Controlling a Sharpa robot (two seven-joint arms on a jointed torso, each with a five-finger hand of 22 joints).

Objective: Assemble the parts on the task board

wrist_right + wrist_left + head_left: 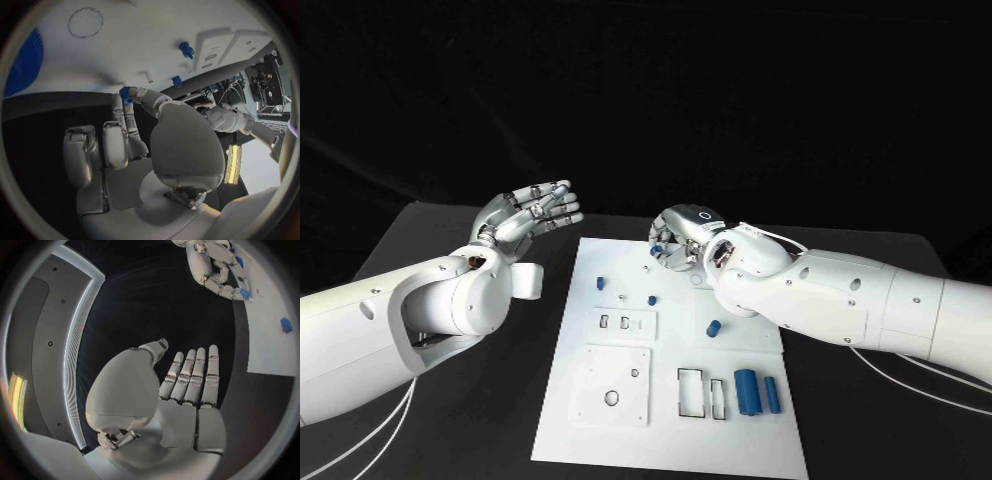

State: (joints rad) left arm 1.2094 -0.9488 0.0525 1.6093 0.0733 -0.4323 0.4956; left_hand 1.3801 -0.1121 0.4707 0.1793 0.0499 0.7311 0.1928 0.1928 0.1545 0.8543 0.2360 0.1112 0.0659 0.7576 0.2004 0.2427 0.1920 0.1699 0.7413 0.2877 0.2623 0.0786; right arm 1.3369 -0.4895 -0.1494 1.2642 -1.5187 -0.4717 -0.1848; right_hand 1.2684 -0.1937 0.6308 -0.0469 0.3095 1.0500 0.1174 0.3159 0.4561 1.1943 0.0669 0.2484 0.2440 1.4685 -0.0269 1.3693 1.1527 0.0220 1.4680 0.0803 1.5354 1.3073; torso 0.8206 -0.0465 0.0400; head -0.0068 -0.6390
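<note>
While the left hand [531,213] hangs empty with fingers spread beside the board [678,425], the right hand [681,238] pinches a blue part [127,94] over the board's far edge. More parts [756,391] lie on the board.

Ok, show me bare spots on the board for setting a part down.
Free: the task board's near strip below the cutouts, and its middle right, beside the lone blue part. Crowded: the far end under the right hand, and around the blue cylinders.
</note>
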